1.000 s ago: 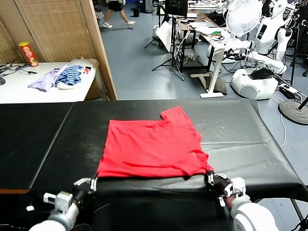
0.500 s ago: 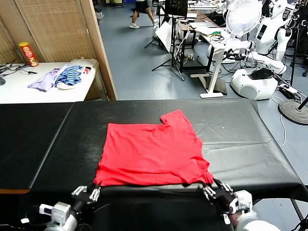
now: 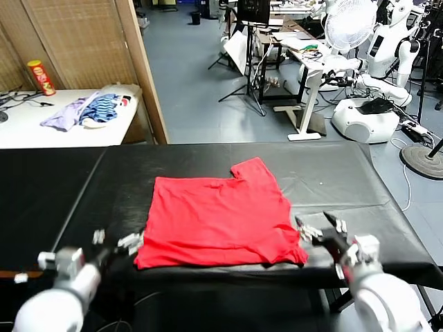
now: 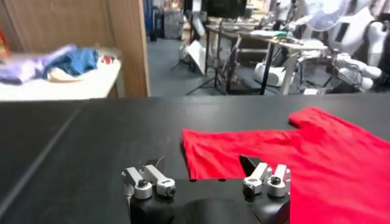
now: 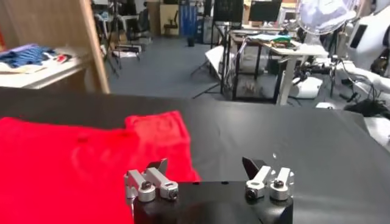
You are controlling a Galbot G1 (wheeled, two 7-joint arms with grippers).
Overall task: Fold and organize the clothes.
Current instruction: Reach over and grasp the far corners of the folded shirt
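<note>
Two open claws, left and right, flanking the red T-shirt.

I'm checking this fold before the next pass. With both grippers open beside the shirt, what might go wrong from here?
1. The bright red cotton T-shirt has its near hem at the black table's front edge; a tug could slide it off.
2. One sleeve sticks out at the far side, so a fold may come out lopsided.
3. The open left gripper and open right gripper flank the near corners and might snag loose cloth.
</note>
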